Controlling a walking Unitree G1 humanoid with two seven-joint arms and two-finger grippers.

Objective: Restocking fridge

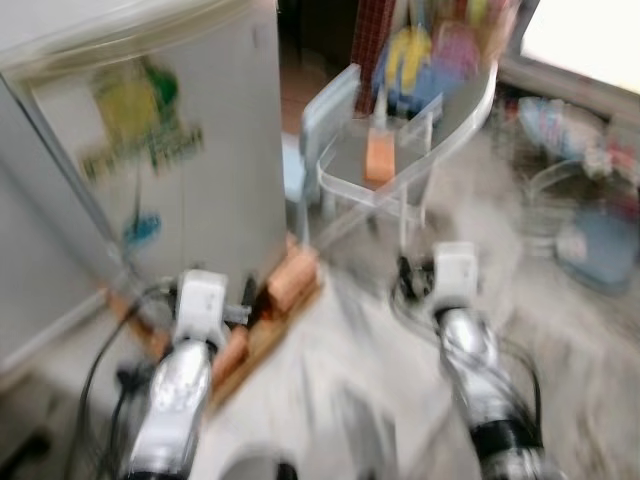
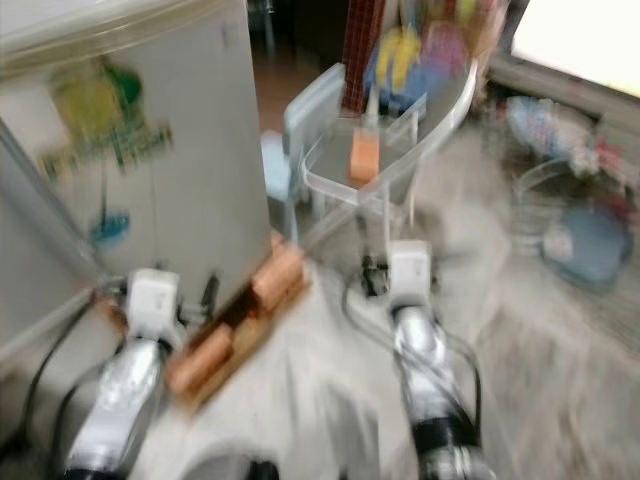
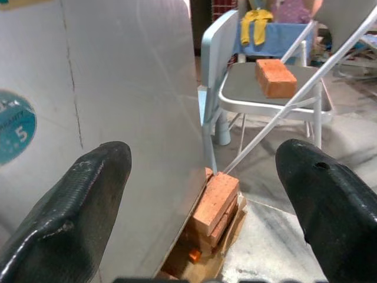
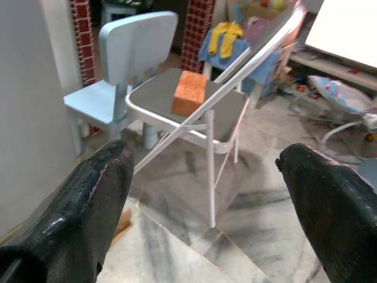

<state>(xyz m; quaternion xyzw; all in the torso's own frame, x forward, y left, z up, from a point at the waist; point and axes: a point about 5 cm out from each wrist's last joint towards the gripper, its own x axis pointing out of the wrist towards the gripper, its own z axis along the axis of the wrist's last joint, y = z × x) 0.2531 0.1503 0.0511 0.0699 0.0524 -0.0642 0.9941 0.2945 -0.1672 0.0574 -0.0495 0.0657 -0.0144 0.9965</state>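
The closed grey fridge (image 1: 180,150) with stickers on its door stands at my left front, and its door is close to my left gripper. It rests on orange bricks (image 3: 215,197) and a wooden board. My left gripper (image 3: 203,156) is open, empty, and held low beside the fridge's corner. My right gripper (image 4: 206,153) is also open and empty, facing a folding metal chair (image 4: 194,118). The head views are blurred; both silver arms (image 1: 180,390) (image 1: 470,360) reach forward low.
An orange brick (image 4: 189,92) lies on the folding chair's seat. A small light-blue chair (image 4: 135,35) stands behind it, by the fridge. Cluttered toys, cloths and a baby bouncer (image 1: 600,240) sit at the right. Marble floor (image 4: 177,194) lies ahead.
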